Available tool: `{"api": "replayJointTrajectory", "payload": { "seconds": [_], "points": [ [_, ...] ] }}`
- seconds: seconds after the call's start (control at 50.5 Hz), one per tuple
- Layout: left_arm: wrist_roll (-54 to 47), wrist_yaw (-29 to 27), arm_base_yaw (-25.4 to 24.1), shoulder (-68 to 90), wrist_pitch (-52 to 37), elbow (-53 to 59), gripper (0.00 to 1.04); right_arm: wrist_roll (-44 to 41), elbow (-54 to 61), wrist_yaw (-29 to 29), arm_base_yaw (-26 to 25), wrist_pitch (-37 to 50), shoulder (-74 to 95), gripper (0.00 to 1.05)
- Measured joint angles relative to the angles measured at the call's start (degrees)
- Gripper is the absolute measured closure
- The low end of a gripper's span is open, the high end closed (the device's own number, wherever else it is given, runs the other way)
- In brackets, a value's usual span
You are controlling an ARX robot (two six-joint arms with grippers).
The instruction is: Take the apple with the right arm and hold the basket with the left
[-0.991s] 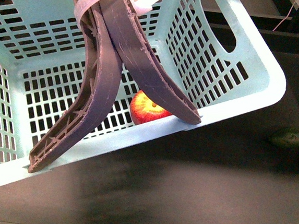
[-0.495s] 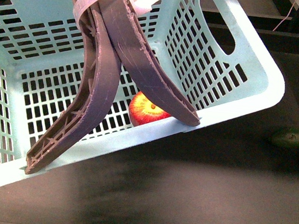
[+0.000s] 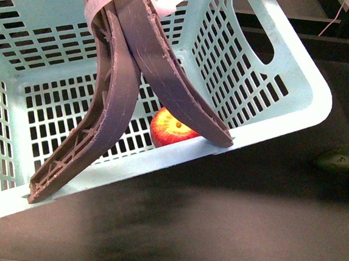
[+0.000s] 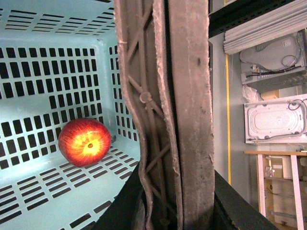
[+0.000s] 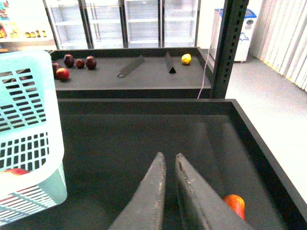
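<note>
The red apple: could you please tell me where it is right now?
In the front view, the apple lies on the floor of the turquoise basket, by its near wall, just behind the foot of one brown handle.

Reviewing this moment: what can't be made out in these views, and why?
Apple: front view, bottom hidden by the basket rim, one side by a handle.
Orange-red object: right wrist view, partly behind the right tool, cut by the edge; identity unclear.
Green object: front view, dim, blurred.
Left tool: left wrist view, only dark edges beside the handles; grip unclear.
</note>
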State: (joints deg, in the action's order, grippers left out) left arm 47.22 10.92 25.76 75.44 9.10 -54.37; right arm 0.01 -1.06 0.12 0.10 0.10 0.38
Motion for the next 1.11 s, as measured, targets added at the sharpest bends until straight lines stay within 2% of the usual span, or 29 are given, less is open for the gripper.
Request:
{"api": "replayJointTrajectory", "payload": {
  "seconds": [0.297, 0.436, 0.515, 0.812, 0.852, 0.931, 0.971, 1.109],
  "points": [
    [-0.09, 0.0, 0.0, 0.0, 0.0, 0.0, 0.85, 0.0, 0.0, 0.0, 0.0, -0.02, -0.02, 0.43],
    [-0.07, 0.0, 0.0, 0.0, 0.0, 0.0, 0.85, 0.0, 0.0, 0.0, 0.0, -0.02, -0.02, 0.15],
    [-0.07, -0.02, 0.0, 0.0, 0.0, 0.0, 0.85, 0.02, 0.0, 0.0, 0.0, -0.02, -0.02, 0.07],
    [-0.09, 0.0, 0.0, 0.0, 0.0, 0.0, 0.85, 0.02, 0.0, 0.0, 0.0, -0.02, -0.02, 0.09],
    [0.7, -2.38, 0.37, 0.07, 1.09, -0.35, 0.85, 0.02, 0.0, 0.0, 0.0, -0.02, -0.02, 0.09],
    [7.04, -13.64, 1.29, 0.42, 7.28, -2.4, 0.85, 0.0, 0.0, -0.17, 0.0, -0.02, -0.02, 0.09],
    [11.93, -17.07, 1.22, 0.44, 8.02, -2.4, 0.85, 0.02, 0.0, -0.07, 0.0, -0.02, -0.02, 0.09],
    [18.1, -20.96, -1.25, 0.81, 8.2, -2.4, 0.85, 0.0, 0.0, -0.09, 0.0, -0.02, -0.07, 0.09]
  ]
}}
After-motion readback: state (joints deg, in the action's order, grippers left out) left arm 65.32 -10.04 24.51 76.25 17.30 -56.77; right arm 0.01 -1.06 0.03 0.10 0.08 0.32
